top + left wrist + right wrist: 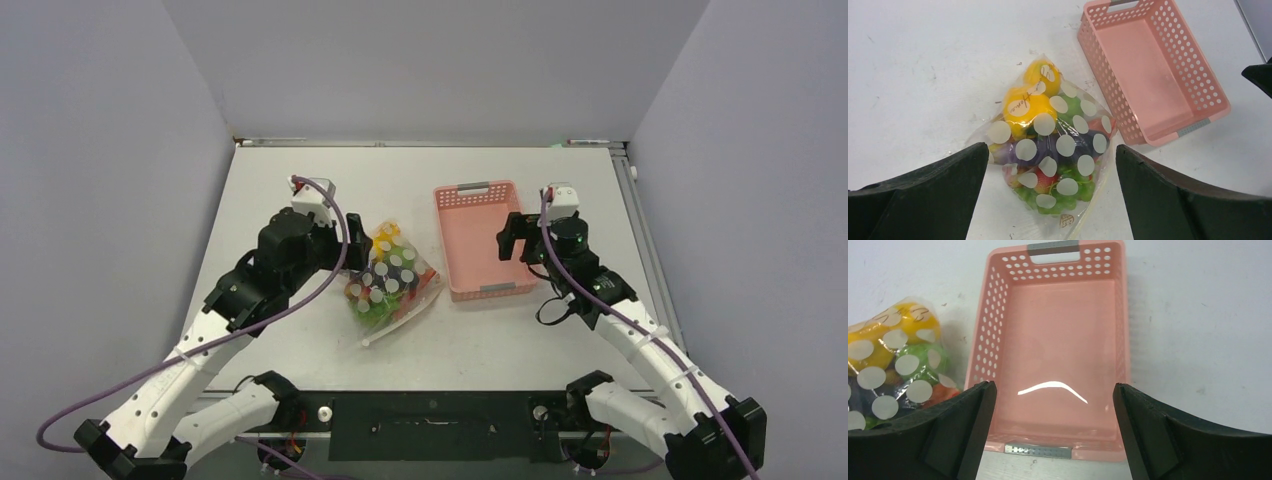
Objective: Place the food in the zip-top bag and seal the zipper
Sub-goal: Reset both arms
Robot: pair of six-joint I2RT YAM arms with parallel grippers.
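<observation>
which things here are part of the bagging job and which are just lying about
Part of the job:
zip-top bag
food, already inside it

Just lying about:
pink basket, empty, beside the bag

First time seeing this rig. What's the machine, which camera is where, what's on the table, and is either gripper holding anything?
Two robot arms, the left arm and the right arm, are bolted to the table at its near edge. The wide picture looks down from above and behind them. The other two come from wrist cameras; the dark shapes below are each gripper's fingers. On the table: a dotted zip-top bag packed with toy food, beside it a pink basket with nothing inside. The left gripper hangs open over the bag, the right gripper over the basket. Neither holds anything.
</observation>
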